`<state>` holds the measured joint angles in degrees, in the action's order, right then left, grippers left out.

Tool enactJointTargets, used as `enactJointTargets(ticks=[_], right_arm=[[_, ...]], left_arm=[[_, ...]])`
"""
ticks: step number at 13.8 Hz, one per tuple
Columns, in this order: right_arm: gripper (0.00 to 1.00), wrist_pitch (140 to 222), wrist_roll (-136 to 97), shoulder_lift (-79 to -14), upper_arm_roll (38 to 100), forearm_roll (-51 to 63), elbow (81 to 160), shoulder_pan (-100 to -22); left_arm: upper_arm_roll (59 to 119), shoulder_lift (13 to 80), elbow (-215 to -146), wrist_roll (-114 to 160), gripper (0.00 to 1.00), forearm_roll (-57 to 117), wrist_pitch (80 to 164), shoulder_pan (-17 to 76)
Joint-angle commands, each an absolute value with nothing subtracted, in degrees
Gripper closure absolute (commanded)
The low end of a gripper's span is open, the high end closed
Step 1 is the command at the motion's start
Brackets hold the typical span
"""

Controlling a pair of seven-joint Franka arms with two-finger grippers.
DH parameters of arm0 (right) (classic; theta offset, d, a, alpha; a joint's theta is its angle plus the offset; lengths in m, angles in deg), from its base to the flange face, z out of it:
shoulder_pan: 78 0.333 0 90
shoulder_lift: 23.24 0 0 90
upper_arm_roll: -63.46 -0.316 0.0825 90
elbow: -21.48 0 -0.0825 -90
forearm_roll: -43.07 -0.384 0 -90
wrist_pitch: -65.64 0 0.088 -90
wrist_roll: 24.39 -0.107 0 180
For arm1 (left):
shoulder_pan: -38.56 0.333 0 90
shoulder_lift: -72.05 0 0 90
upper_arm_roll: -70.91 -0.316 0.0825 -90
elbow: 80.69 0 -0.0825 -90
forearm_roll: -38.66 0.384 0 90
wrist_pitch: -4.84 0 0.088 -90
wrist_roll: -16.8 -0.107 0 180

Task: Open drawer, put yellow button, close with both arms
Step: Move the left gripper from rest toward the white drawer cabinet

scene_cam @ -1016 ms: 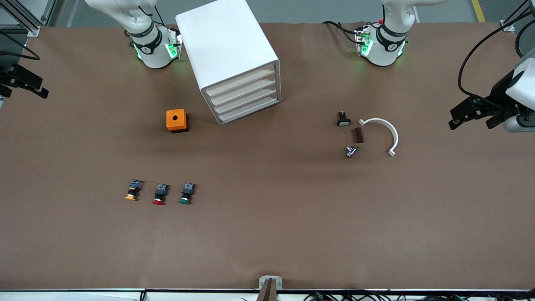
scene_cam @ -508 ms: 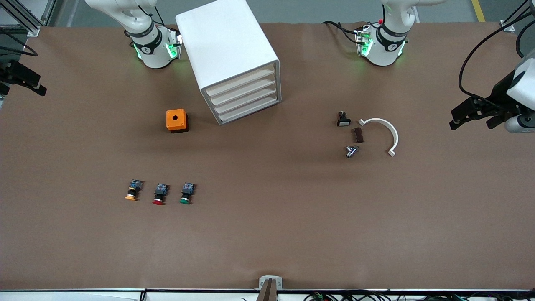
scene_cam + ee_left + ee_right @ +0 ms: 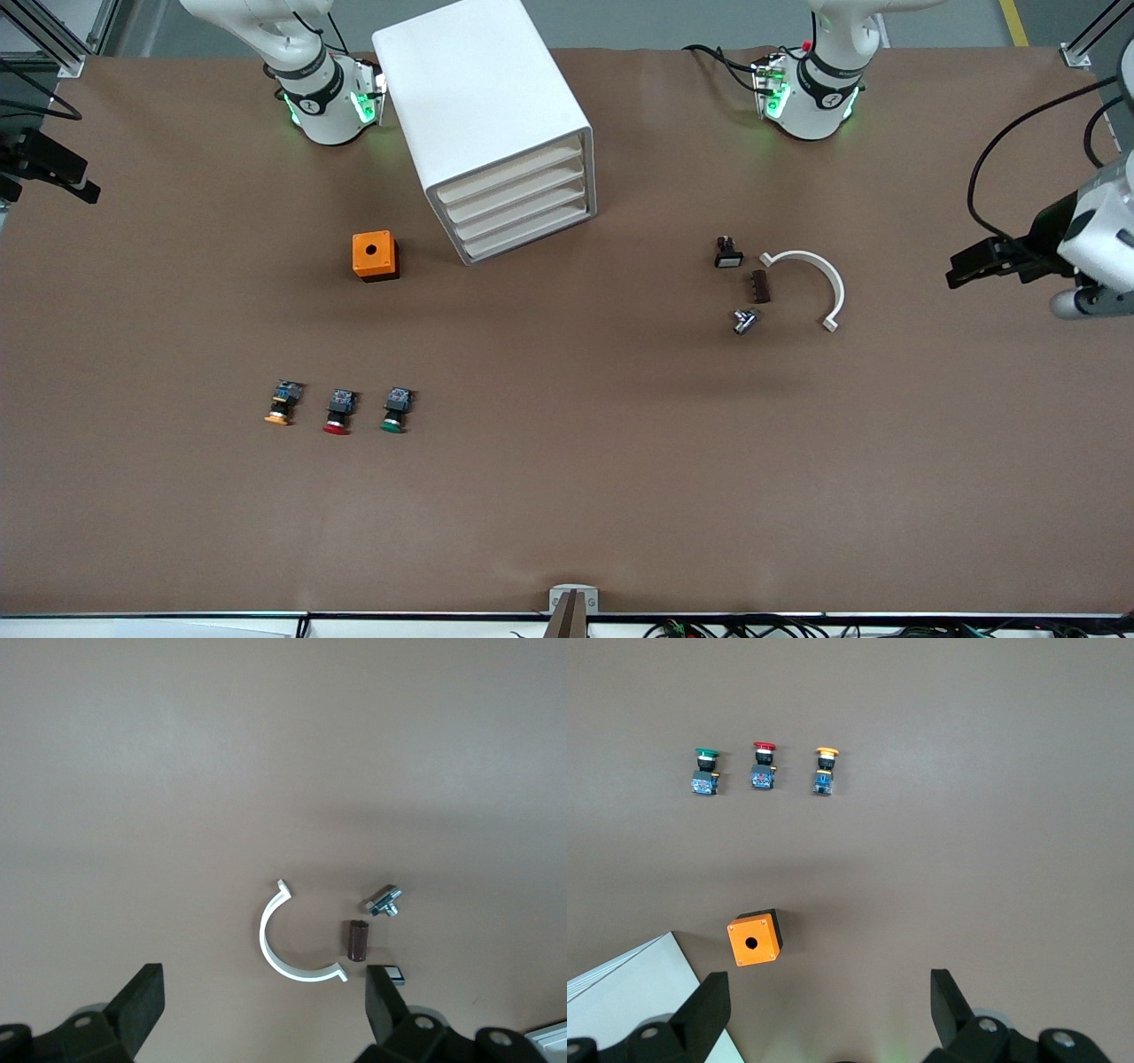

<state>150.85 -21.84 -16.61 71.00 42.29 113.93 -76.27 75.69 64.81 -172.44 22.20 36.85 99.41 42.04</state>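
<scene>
While both end effectors hang with fingers apart, the left end effector [image 3: 961, 268] is at the desk's three o'clock edge and the right end effector [image 3: 71, 182] at nine. The tiny yellow-capped push button [image 3: 281, 404] lies at seven o'clock from the shut top white tray drawer [image 3: 509, 174], beside the red-capped button [image 3: 338, 412].
</scene>
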Motion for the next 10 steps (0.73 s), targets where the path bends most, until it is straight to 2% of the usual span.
enactJointTargets(ticks=[1,5,10], right_arm=[[0.00,150.72,-22.63,-15.86,70.32,42.28,114.56,-76.86],[0.00,150.72,-22.63,-15.94,70.41,42.28,114.73,-76.86],[0.00,150.72,-22.63,-15.94,70.41,42.28,114.82,-76.86]], left_arm=[[75.92,58.97,-171.22,22.34,0.00,37.69,99.23,41.90],[75.83,51.76,-168.84,23.12,0.00,38.31,99.67,40.93],[76.27,48.23,-168.93,36.99,0.00,39.98,99.15,34.88]])
